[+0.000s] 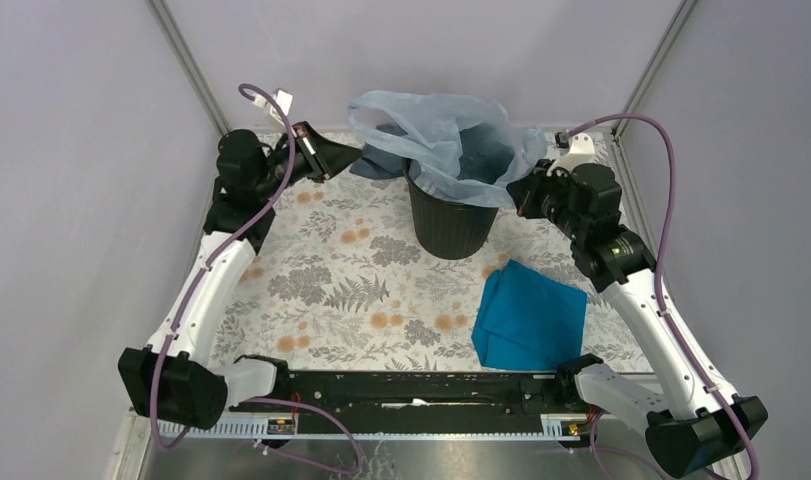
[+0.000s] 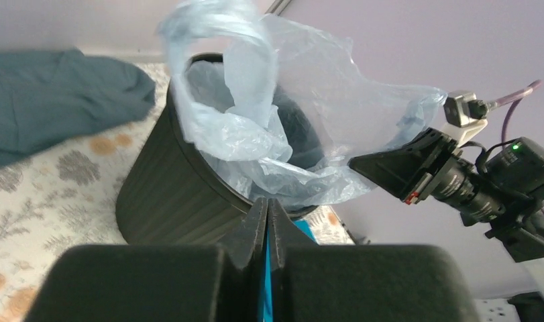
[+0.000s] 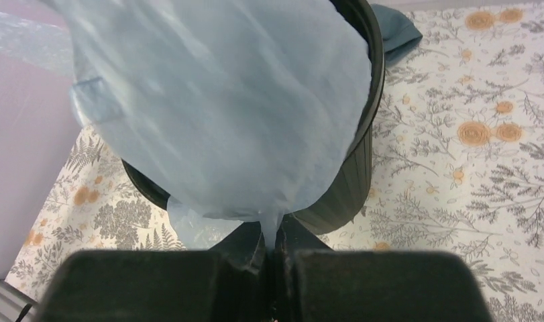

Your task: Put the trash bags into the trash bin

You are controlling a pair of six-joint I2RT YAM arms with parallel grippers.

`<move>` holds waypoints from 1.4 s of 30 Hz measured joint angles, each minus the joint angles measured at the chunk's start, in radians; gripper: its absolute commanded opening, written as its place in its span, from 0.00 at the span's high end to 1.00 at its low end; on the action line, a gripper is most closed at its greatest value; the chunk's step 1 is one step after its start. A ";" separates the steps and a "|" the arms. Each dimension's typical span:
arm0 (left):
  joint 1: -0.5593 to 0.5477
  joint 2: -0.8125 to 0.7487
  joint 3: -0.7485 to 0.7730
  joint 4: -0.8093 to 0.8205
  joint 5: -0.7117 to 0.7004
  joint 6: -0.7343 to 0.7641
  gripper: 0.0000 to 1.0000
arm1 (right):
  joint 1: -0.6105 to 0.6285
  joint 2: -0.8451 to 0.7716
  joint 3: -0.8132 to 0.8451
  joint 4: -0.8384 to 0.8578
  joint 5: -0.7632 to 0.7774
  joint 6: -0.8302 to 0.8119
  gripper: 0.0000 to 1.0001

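the trash bag (image 1: 451,140) billowed half inside the trash bin (image 1: 451,225) at the far side of the counter (image 1: 381,290), right tool (image 3: 269,235) pinching its edge, left tool (image 2: 266,204) closed empty beside the bin, so stuffing seemed midway and the loose film needed pushing down.

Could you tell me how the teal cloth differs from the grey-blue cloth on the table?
The teal cloth is bright; the grey-blue cloth is dull. The teal cloth lies right of the bin on the near side; the grey-blue cloth lies behind it, to the left. The teal cloth is folded fairly flat; the grey-blue cloth is rumpled. Both lie on the floral cover.
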 measured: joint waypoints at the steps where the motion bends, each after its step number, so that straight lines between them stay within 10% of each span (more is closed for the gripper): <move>1: 0.000 -0.002 0.002 0.006 -0.001 -0.003 1.00 | 0.000 0.000 0.000 0.007 0.000 -0.005 0.98; 7: -0.001 0.070 0.091 0.050 -0.116 -0.038 0.97 | 0.000 0.000 -0.008 0.050 0.023 -0.063 0.99; 11: 0.002 0.108 0.127 0.094 -0.149 -0.046 0.26 | 0.000 -0.011 -0.033 0.054 0.022 -0.076 0.99; 15: 0.003 0.069 0.047 0.169 -0.117 -0.010 0.02 | 0.000 -0.023 -0.034 0.055 0.019 -0.081 0.99; 23: 0.052 -0.010 -0.183 0.361 -0.012 -0.032 0.01 | 0.000 -0.032 -0.033 0.067 0.006 -0.089 1.00; 30: 0.051 0.324 -0.247 1.091 0.140 -0.304 0.01 | 0.000 -0.034 -0.033 0.098 -0.028 -0.098 1.00; 37: -0.032 0.453 -0.242 1.361 0.197 -0.282 0.01 | 0.000 -0.034 -0.033 0.125 -0.042 -0.106 0.99; 42: -0.121 0.507 -0.150 1.443 0.217 -0.226 0.29 | 0.000 -0.034 -0.033 0.140 -0.057 -0.105 0.99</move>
